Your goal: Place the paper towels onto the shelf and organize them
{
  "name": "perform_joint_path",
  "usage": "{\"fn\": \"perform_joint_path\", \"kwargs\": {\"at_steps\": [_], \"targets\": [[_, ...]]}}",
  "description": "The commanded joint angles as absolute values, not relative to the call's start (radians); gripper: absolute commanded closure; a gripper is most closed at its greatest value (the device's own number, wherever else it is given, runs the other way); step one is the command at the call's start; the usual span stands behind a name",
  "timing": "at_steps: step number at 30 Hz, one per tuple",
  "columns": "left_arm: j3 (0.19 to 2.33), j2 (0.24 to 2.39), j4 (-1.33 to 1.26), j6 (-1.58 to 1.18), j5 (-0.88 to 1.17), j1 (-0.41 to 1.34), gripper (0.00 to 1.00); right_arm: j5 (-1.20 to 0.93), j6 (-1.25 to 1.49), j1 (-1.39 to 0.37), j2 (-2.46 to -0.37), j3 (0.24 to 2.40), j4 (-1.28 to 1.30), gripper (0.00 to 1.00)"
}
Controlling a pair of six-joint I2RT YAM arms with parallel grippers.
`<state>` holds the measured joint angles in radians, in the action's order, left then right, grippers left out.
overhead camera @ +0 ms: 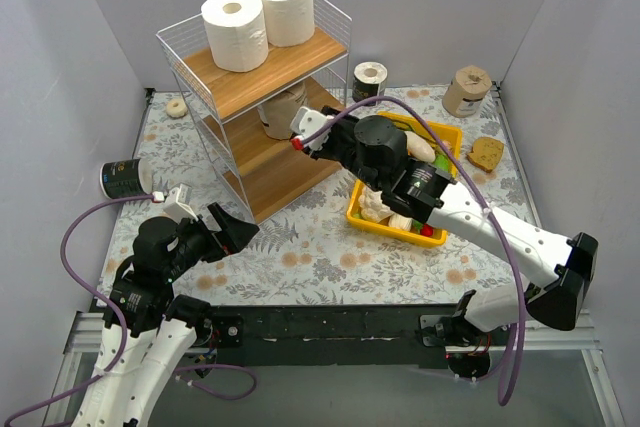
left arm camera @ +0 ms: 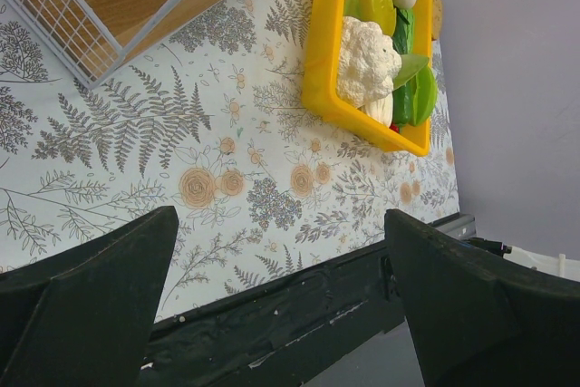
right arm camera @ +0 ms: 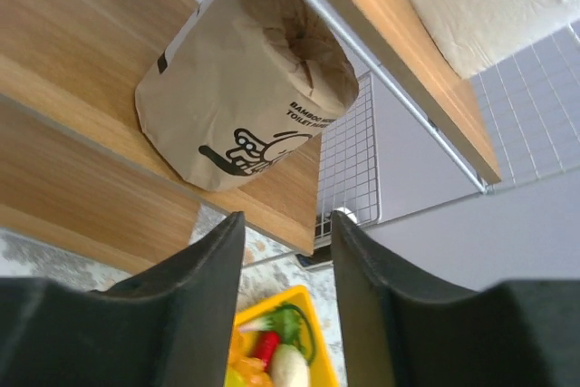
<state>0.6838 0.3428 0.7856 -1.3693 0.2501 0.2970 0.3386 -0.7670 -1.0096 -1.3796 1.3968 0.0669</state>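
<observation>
The right gripper (right arm camera: 286, 224) hangs before the shelf (right arm camera: 63, 61), its fingers (right arm camera: 195, 305) a narrow gap apart and holding nothing, probably because the tan roll (right arm camera: 237, 88) beyond them stands on the middle board unaided. The left gripper (left arm camera: 279, 224) hovers spread wide and empty above the tabletop (left arm camera: 227, 133), seemingly ready for a pickup. Of six rolls, three are shelved, the left white roll (overhead camera: 234, 16) and right white roll (overhead camera: 284, 6) on top, while the rear black roll (overhead camera: 369, 80), left black roll (overhead camera: 125, 179) and second tan roll (overhead camera: 467, 90) sit on the tabletop.
</observation>
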Motion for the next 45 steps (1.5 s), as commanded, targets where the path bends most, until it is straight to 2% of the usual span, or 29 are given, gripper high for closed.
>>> {"fn": "perform_joint_path", "kwargs": {"at_steps": [1, 7, 14, 22, 38, 45], "targets": [[0.704, 0.334, 0.795, -1.373, 0.238, 0.298, 0.02, 0.339, -0.508, -0.973, -1.333, 1.373, -0.052, 0.53], [0.703, 0.336, 0.796, -1.373, 0.238, 0.299, 0.02, 0.246, -0.25, -0.87, -1.31, 1.295, -0.138, 0.53], [0.701, 0.339, 0.795, -1.377, 0.233, 0.298, 0.02, 0.097, -0.106, -0.862, -1.382, 1.261, -0.244, 0.58], [0.703, 0.345, 0.798, -1.374, 0.233, 0.296, 0.02, 0.025, 0.064, -0.862, -1.474, 1.235, -0.435, 0.6], [0.704, 0.364, 0.796, -1.371, 0.233, 0.296, 0.02, 0.336, 0.029, -0.862, -1.628, 1.348, -0.454, 0.59], [0.703, 0.362, 0.799, -1.374, 0.232, 0.296, 0.02, 0.345, 0.003, -0.862, -1.586, 1.367, -0.404, 0.56]]}}
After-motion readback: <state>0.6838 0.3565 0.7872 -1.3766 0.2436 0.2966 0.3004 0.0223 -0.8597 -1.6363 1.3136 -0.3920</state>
